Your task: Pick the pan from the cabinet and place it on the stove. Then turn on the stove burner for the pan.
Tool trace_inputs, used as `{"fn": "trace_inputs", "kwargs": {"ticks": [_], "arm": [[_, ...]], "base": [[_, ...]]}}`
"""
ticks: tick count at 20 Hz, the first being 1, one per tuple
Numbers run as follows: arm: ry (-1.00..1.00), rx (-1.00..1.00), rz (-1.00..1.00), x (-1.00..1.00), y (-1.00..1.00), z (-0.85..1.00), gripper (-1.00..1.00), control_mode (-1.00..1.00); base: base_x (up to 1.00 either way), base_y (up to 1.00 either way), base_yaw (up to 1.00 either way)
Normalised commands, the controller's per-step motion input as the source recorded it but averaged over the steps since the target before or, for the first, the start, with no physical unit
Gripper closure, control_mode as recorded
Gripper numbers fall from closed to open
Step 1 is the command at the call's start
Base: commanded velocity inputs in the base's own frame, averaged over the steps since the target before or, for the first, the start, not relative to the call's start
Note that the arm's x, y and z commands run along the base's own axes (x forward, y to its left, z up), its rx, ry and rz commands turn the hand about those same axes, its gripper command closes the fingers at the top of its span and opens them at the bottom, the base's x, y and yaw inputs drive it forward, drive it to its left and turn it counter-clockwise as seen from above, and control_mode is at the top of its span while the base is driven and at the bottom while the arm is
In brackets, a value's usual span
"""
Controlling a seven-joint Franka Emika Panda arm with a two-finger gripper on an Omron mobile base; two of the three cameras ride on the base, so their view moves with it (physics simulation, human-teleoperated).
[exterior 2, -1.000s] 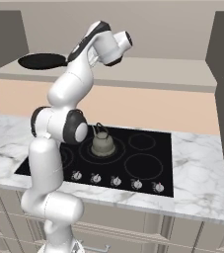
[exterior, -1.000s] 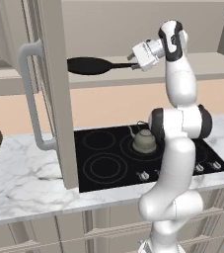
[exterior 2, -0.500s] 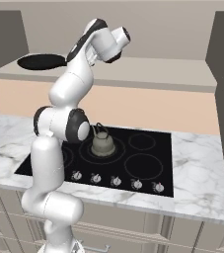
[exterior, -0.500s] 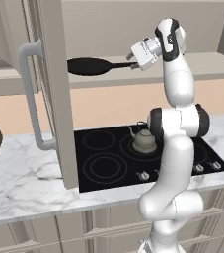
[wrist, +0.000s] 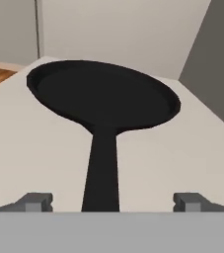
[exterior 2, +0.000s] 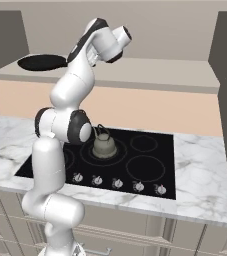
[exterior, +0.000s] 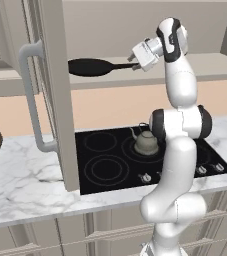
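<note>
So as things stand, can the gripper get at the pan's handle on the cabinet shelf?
Probably yes. The gripper is open, with the pan handle running straight between its fingertips. The cabinet door stands open, and nothing lies between gripper and handle.

i've eased my gripper a touch closer along the handle of the pan, fingers wide apart.
</note>
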Motion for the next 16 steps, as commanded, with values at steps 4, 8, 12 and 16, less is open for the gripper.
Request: {"fn": "trace_inputs", "kwargs": {"ticks": [4,8,12,16], "arm": [[0.00,-0.03,0.00,0.00,0.00,-0.25,-1.00,-1.00],[0.00,-0.04,0.00,0.00,0.00,-0.27,-1.00,-1.00],[0.00,-0.04,0.00,0.00,0.00,-0.26,-1.00,-1.00],[0.00,-0.05,0.00,0.00,0.00,-0.27,-1.00,-1.00]], "base": [[0.00,0.00,0.00],[0.00,0.00,0.00],[0.00,0.00,0.00],[0.00,0.00,0.00]]}}
